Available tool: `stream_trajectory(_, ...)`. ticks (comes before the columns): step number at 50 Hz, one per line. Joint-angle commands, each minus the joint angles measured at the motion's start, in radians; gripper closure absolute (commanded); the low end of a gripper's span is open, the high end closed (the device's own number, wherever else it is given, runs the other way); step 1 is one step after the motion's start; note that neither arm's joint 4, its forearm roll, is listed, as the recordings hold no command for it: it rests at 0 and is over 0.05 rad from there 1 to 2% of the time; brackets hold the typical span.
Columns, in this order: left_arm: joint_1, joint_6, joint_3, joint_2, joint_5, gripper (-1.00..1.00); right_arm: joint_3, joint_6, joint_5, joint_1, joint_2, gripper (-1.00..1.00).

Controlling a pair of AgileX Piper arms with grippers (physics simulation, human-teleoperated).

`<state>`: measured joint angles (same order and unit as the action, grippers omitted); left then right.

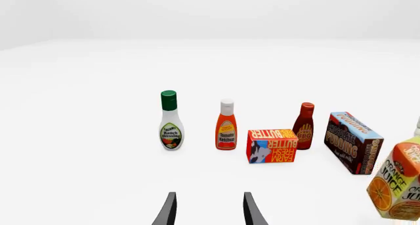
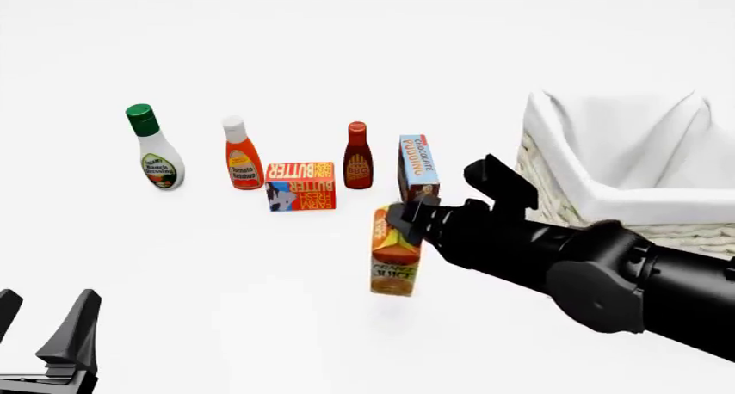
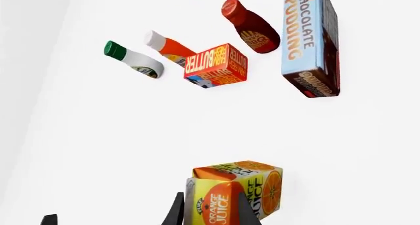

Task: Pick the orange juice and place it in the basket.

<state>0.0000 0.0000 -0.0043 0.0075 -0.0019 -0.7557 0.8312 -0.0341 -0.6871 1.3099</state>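
Observation:
The orange juice [image 2: 395, 263] is a small orange and yellow gable-top carton standing out from the row of groceries, left of the basket [image 2: 549, 198]. My right gripper [image 2: 405, 216] is at the carton's top, its fingers pressed on either side of the gable; the right wrist view shows the orange juice [image 3: 253, 185] between the right gripper [image 3: 210, 211] fingers. I cannot tell whether the carton touches the table. The basket is cream wicker with white lining, at the right. My left gripper [image 2: 41, 318] hangs open and empty at the near left; the left wrist view shows the left gripper [image 1: 210, 212] and the orange juice [image 1: 398, 186].
Behind the carton runs a row: a ranch dressing bottle [image 2: 153, 150], a ketchup bottle [image 2: 240, 156], a flat butter box [image 2: 301, 186], a dark sauce bottle [image 2: 358, 157] and a chocolate pudding box [image 2: 418, 167]. The right arm [image 2: 597, 273] reaches across in front of the basket.

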Motion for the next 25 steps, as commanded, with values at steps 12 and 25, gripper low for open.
stream_trajectory(12, 0.0, 0.0, 0.0, 0.0, 0.0, -1.0, -0.045, -0.057, -0.073, 0.014, -0.125, 1.0)
stream_trajectory(25, 0.0, 0.0, 0.0, 0.0, 0.0, -1.0, -0.101, -0.126, -0.133, 0.033, -0.168, 1.0)
